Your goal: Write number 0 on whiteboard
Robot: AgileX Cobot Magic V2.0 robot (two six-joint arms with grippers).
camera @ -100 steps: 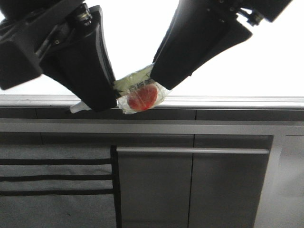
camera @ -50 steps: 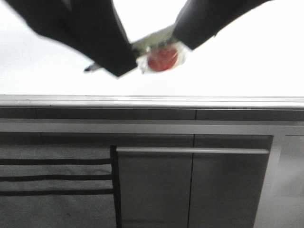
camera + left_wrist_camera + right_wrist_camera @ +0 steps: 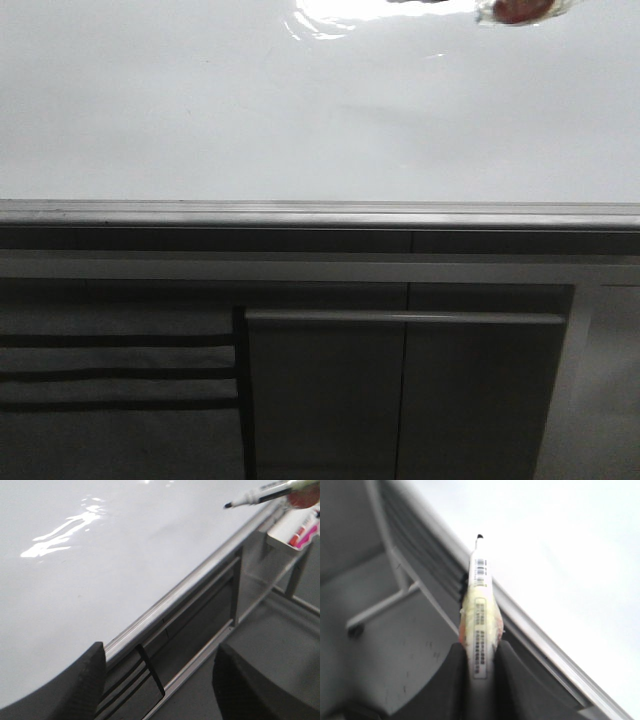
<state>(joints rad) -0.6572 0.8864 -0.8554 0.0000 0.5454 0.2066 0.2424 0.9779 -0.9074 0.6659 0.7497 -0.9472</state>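
Observation:
The whiteboard [image 3: 300,120] is glossy white with a grey metal frame edge [image 3: 320,213] along its lower side. I see no number 0 on it. My right gripper [image 3: 480,652] is shut on a white marker [image 3: 480,590] wrapped in yellowish tape, its uncapped black tip [image 3: 479,536] over the frame edge. In the front view only the marker's taped red part [image 3: 515,10] shows at the top right. My left gripper [image 3: 159,655] is open and empty over the board's edge. The marker [image 3: 265,491] is well away from it.
Dark grey cabinet panels [image 3: 320,390] with a horizontal handle bar [image 3: 400,317] lie below the board's frame. A small metal holder with a pink-and-white box [image 3: 296,530] hangs by the frame near the marker.
Both grippers have risen out of the top of the front view. The marker went up and to the right with the right gripper. The left gripper is now apart from it.

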